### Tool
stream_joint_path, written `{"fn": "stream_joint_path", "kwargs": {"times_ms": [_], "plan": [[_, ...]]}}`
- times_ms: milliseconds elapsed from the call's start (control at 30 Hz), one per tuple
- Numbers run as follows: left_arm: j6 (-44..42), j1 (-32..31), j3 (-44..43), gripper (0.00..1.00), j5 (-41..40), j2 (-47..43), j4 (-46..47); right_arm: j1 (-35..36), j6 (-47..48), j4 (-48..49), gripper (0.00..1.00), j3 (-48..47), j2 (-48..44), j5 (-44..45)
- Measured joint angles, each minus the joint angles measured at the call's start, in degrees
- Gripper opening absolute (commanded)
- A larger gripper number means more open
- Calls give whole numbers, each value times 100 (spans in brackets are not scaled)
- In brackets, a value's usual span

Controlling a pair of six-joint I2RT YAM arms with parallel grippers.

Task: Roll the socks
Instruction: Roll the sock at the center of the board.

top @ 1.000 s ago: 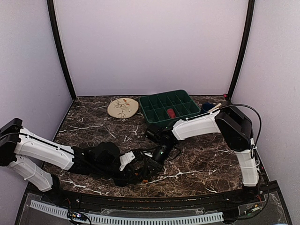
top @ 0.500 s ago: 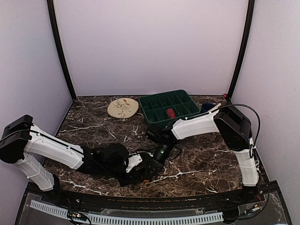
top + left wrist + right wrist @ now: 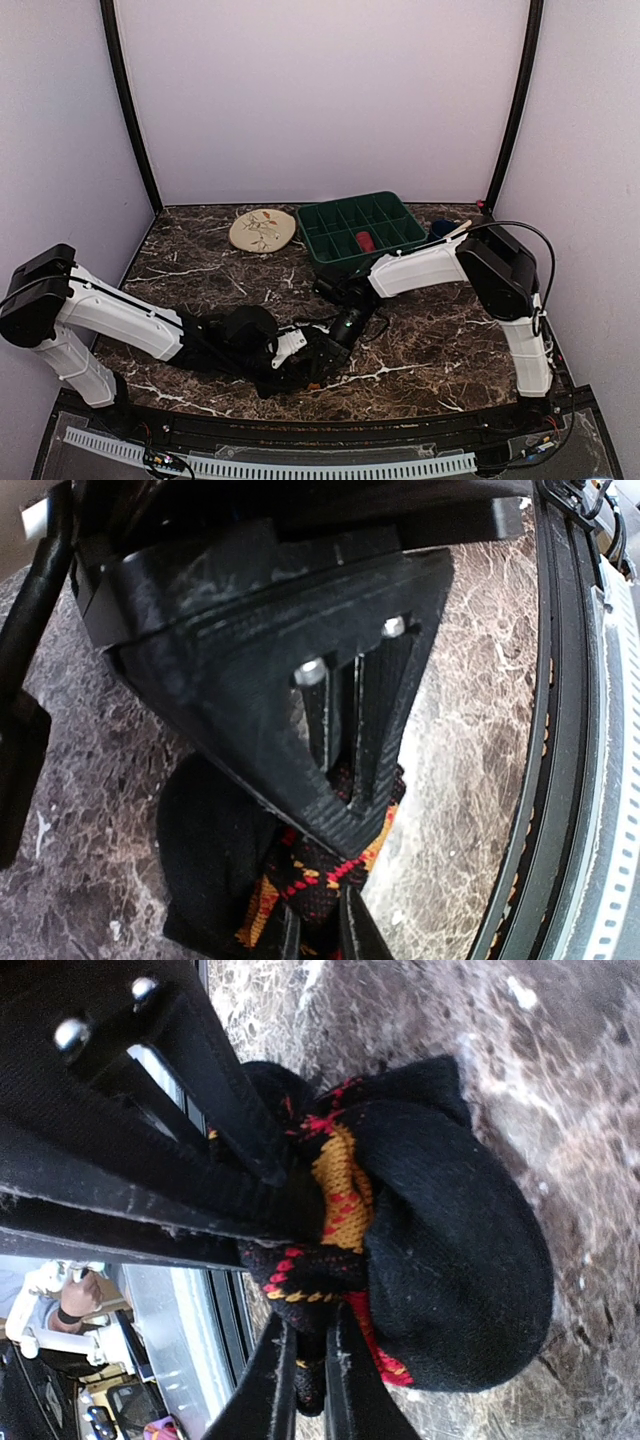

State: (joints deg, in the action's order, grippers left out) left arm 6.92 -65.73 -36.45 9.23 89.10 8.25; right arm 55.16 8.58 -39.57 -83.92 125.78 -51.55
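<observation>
The socks (image 3: 300, 368) are a black bundle with red and yellow pattern, lying near the table's front edge at the centre. In the left wrist view the sock (image 3: 215, 865) is bunched under my left gripper (image 3: 318, 935), whose fingers are nearly shut on the patterned cuff. In the right wrist view the rolled sock (image 3: 440, 1230) forms a rounded black ball, and my right gripper (image 3: 305, 1375) is shut on a fold of its patterned edge. In the top view my left gripper (image 3: 300, 352) and right gripper (image 3: 325, 355) meet over the bundle.
A green compartment tray (image 3: 362, 229) holding a red item stands at the back centre. A round patterned plate (image 3: 262, 230) lies to its left. A blue object (image 3: 440, 229) sits right of the tray. The table's front rail (image 3: 300, 425) runs just in front of the socks.
My left arm has shifted slightly right, its gripper still at the sock bundle beside the right gripper. The right arm has barely moved.
</observation>
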Motion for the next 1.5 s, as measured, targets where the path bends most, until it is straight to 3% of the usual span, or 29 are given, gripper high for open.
{"fn": "stream_joint_path", "kwargs": {"times_ms": [133,233,767,1267,1500], "plan": [[87,11,-140,0,98,155,-11,-96,-262,238,18,264,-83,-129],[168,57,-195,0,212,225,11,-181,-505,557,29,531,-214,-201],[601,671,-278,0,1447,533,170,-413,-1521,2376,30,1812,-944,22],[962,1086,-380,0,2492,905,223,-533,-1633,3156,30,2846,-2175,1604],[1117,1292,-391,0,2914,1025,245,-229,-1423,3445,30,3233,-2767,2684]]}}
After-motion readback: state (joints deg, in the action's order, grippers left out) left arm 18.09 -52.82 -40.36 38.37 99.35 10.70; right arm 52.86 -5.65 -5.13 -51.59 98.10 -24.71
